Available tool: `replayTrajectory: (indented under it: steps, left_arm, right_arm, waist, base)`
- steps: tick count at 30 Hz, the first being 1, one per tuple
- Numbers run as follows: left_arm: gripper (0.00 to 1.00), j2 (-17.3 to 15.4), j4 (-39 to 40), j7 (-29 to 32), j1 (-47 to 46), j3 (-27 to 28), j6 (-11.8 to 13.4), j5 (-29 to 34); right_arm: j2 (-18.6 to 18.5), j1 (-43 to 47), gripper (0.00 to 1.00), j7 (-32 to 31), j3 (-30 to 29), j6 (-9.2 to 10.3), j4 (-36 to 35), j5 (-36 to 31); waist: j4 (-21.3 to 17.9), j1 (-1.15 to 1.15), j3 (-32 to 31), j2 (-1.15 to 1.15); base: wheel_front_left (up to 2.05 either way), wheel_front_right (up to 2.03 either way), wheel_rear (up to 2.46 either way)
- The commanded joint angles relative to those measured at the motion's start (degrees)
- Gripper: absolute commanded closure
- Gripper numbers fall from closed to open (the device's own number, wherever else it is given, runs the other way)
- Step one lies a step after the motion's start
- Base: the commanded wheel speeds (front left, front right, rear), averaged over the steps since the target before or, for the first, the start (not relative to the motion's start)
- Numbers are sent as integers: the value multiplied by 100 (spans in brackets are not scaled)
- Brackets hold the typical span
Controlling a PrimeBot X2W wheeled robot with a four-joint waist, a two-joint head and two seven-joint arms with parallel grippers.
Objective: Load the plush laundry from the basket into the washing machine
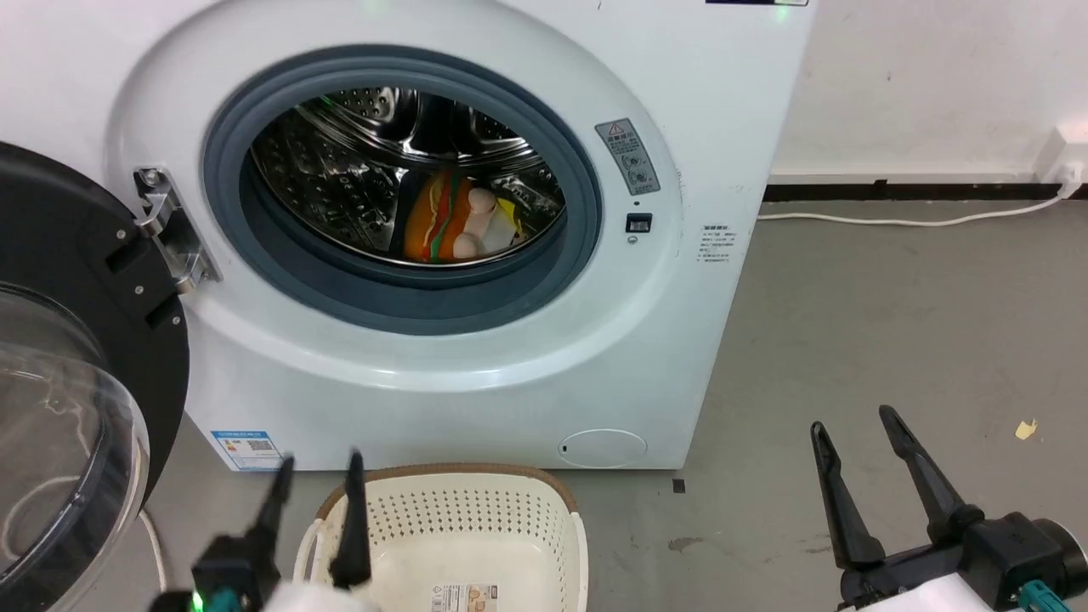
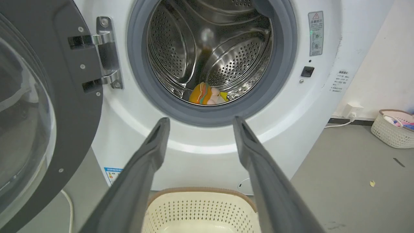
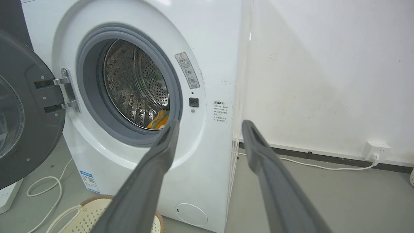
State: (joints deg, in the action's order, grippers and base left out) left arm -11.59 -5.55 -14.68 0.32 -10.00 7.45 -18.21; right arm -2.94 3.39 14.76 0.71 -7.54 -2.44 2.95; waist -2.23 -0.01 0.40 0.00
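1. Washing machine (image 1: pixel 476 374): stands at 12 o'clock from the robot, with the drum opening exposed.
2. Door (image 1: pixel 76 280): stands open, hinged at 9 o'clock of the opening, on the left arm's side.
3. Basket (image 1: pixel 459 510): sits on the floor at 6 o'clock of the opening, just beside the machine.
4. Left gripper (image 1: pixel 320 463): fingers released, grasping nothing, above the basket's 9 o'clock rim.
5. Right gripper (image 1: pixel 852 421): fingers released, grasping nothing, well apart at 3 o'clock.
6. Plush laundry (image 1: pixel 446 219): lies at the drum bottom, at 12 o'clock from the left fingers, long axis roughly 12-to-6. The left arm is nearer. Loading appears complete.
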Motion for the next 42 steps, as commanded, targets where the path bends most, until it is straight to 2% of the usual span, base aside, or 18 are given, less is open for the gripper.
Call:
replayTrajectory:
  steps: [1, 18, 19, 42]
  left_arm:
    - [0, 24, -91, -31, 191, 1, 4, 10]
    - [0, 189, -209, -31, 294, 62, -238, 361]
    - [100, 181, -212, 2, 310, 36, -216, 350]
    - [100, 292, -89, 244, 254, 186, -303, 591]
  right_arm:
    - [6, 90, 0, 24, 19, 5, 29, 23]
    - [6, 185, 0, 24, 1, 5, 269, 70]
    - [0, 115, 100, -2, 2, 0, 253, 57]
    - [1, 33, 100, -246, -12, 1, 250, -1]
  waist:
    - [-9, 1, -22, 0]
    - [-31, 1, -6, 0]
    - [-31, 1, -4, 0]
    - [10, 1, -10, 0]
  base:
    - [0, 0, 0]
    - [0, 0, 0]
    - [0, 0, 0]
    - [0, 0, 0]
